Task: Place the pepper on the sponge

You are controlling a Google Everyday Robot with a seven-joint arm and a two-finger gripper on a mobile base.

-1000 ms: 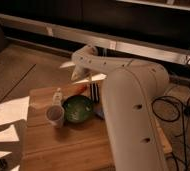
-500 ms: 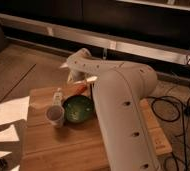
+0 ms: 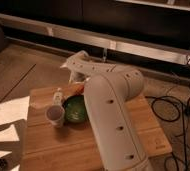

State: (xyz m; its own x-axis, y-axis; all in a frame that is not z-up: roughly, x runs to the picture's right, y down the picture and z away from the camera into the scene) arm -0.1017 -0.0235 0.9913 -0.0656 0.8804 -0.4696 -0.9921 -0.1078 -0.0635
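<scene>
The orange-red pepper (image 3: 76,90) lies on the wooden table (image 3: 53,150), just behind the green bowl (image 3: 74,111). My gripper (image 3: 76,80) hangs right above the pepper at the end of the white arm and is open; I cannot tell whether it touches the pepper. The arm's thick links cover the middle and right of the table. The sponge is hidden from this view.
A small cup (image 3: 55,115) stands left of the bowl, with a pale little bottle (image 3: 58,94) behind it. White sheets (image 3: 5,125) lie off the table's left side. Black cables (image 3: 174,107) trail on the floor at the right.
The arm has swung left and down and now covers less of the table's right side. The gripper has stayed over the spot behind the bowl.
</scene>
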